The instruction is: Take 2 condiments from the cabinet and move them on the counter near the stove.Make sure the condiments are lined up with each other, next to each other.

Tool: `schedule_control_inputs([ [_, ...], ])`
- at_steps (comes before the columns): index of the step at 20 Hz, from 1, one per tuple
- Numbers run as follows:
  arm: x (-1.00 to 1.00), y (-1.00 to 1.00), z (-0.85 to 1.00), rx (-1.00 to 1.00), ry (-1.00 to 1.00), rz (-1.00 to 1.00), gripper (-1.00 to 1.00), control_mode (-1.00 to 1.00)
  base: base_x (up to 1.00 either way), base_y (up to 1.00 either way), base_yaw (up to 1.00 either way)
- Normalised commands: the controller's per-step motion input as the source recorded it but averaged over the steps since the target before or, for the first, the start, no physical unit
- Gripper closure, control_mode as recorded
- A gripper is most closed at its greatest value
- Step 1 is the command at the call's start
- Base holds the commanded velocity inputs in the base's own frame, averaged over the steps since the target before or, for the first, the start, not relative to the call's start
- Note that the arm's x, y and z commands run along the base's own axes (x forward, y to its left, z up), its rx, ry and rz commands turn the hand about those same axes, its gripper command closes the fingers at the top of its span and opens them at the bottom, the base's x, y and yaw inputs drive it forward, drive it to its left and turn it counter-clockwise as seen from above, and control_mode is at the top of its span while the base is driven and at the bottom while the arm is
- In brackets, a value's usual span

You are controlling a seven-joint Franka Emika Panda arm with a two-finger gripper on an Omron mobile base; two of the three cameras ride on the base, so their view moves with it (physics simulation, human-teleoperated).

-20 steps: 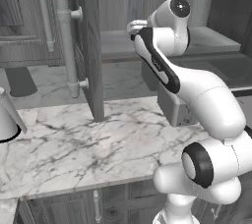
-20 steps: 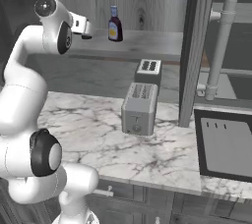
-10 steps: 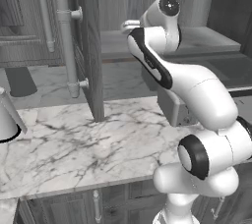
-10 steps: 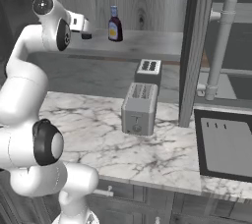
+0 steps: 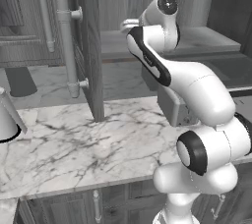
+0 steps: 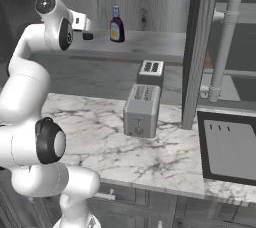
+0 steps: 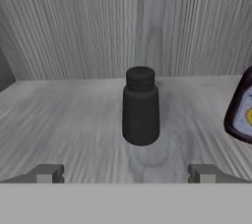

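On the open cabinet's inner shelf (image 7: 59, 115) a short all-black shaker (image 7: 141, 107) stands upright, straight ahead of my gripper (image 7: 125, 174) and a little beyond its tips. The jaws are open wide, wider than the shaker, with nothing between them. A dark-brown sauce bottle with a yellow label (image 7: 241, 115) is cut off at the right edge of the hand view. In the right base view this blue-capped bottle (image 6: 116, 24) stands on the shelf just right of my gripper (image 6: 86, 28). The hand (image 5: 129, 23) reaches into the cabinet above the marble counter (image 5: 98, 144).
The cabinet door (image 5: 91, 46) stands open with its pale bar handle (image 5: 66, 46) to the left of the arm. A grey toaster (image 6: 141, 110) sits on the counter below the shelf. The stove's dark top (image 6: 230, 147) lies at right. A white cone-shaped vessel (image 5: 7, 120) stands far left.
The arm's upper links have swung slightly left and the hand has edged toward the shelf. The jaws stay open. Both bottles are where they were.
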Motion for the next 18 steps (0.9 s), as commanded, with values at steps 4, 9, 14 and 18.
schedule_control_inputs([
  [4, 0.13, 0.00, -0.03, 0.00, 0.00, 0.00, -1.00, -1.00, 0.00, 0.00, 0.00],
  [9, 0.11, 0.00, -0.07, -0.02, 0.00, 0.00, -1.00, -1.00, 0.00, 0.00, 0.00],
  [14, 0.09, -0.04, -0.03, -0.01, 0.00, 0.00, -1.00, -1.00, 0.00, 0.00, 0.00],
  [18, 0.09, -0.07, -0.01, 0.00, 0.00, 0.00, -1.00, -1.00, 0.00, 0.00, 0.00],
])
